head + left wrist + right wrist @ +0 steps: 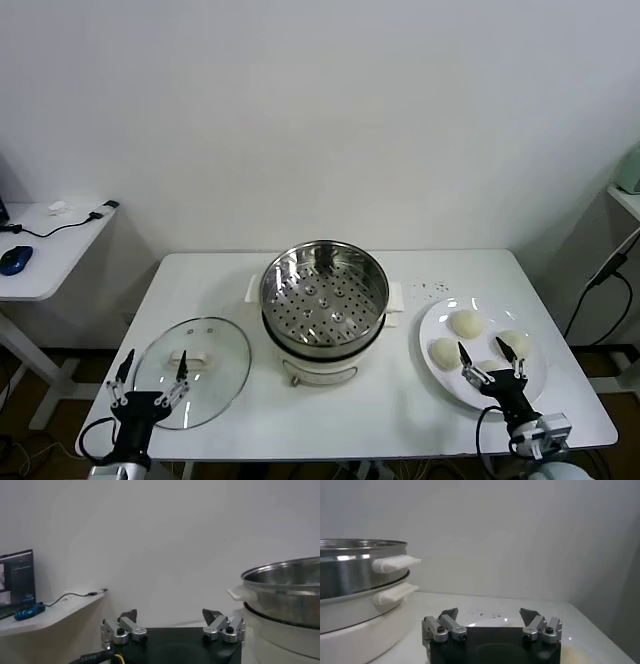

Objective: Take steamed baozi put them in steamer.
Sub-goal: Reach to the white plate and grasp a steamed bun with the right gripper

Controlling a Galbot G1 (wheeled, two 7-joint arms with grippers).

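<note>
The steel steamer with its perforated floor stands empty on its white base at the table's middle; its side also shows in the left wrist view and the right wrist view. Several cream-white baozi lie on a white plate at the right, among them one at the back and one on the left. My right gripper hovers open over the plate's near side, partly hiding one bun. My left gripper is open and empty near the front left edge.
A round glass lid with a white handle lies flat on the table under my left gripper. A side desk with a blue mouse and a cable stands off to the left. The table's front edge is close to both grippers.
</note>
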